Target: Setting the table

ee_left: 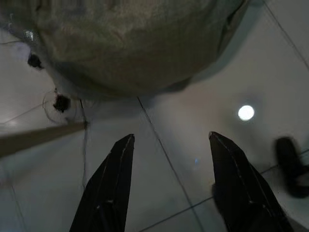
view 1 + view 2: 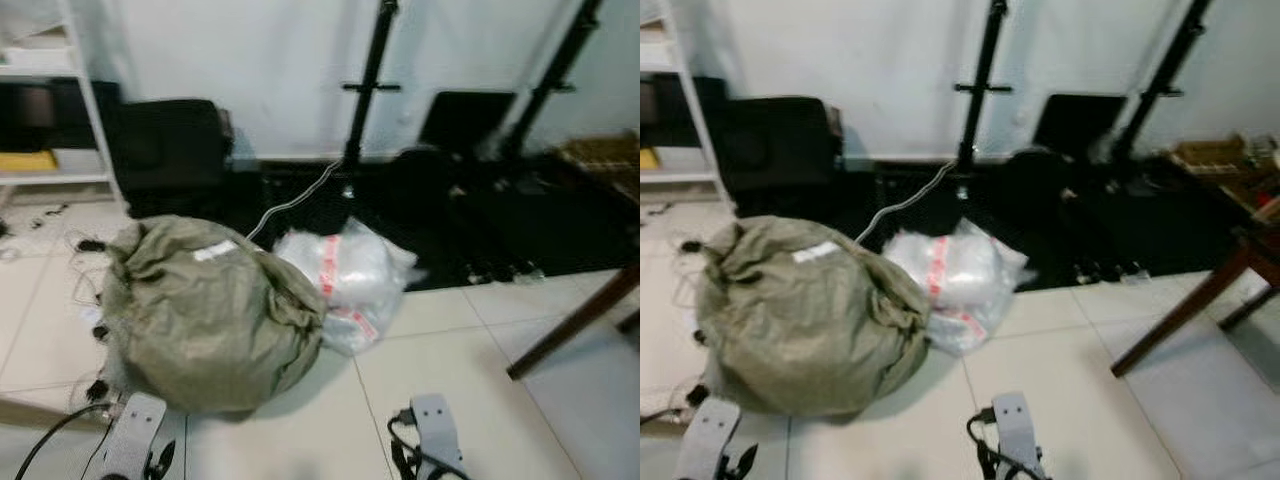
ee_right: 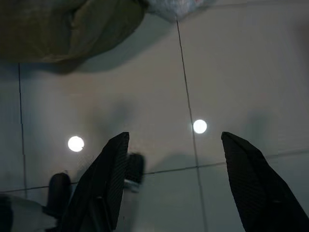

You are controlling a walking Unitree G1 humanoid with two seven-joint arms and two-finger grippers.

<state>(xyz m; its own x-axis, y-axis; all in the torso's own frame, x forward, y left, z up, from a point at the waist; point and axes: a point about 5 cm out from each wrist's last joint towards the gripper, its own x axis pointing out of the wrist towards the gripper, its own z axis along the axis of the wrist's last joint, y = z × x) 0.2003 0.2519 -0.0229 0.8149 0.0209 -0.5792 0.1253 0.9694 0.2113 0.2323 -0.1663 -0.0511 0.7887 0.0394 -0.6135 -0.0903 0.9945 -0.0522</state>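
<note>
A slightly blurred view looks down at a pale tiled floor (image 2: 430,370). A bulging olive-green sack (image 2: 205,315) sits on the tiles, and a clear plastic bag with red tape (image 2: 345,280) leans against its far side. Behind them, black tripod stands (image 2: 365,85) rise before a white wall, with a white shelf unit (image 2: 85,120) at the left. A dark wooden leg (image 2: 575,322), probably of the worktop, slants in at the right edge. The left gripper (image 1: 169,159) and right gripper (image 3: 171,164) hang low over bare tiles, fingers spread wide, holding nothing.
</note>
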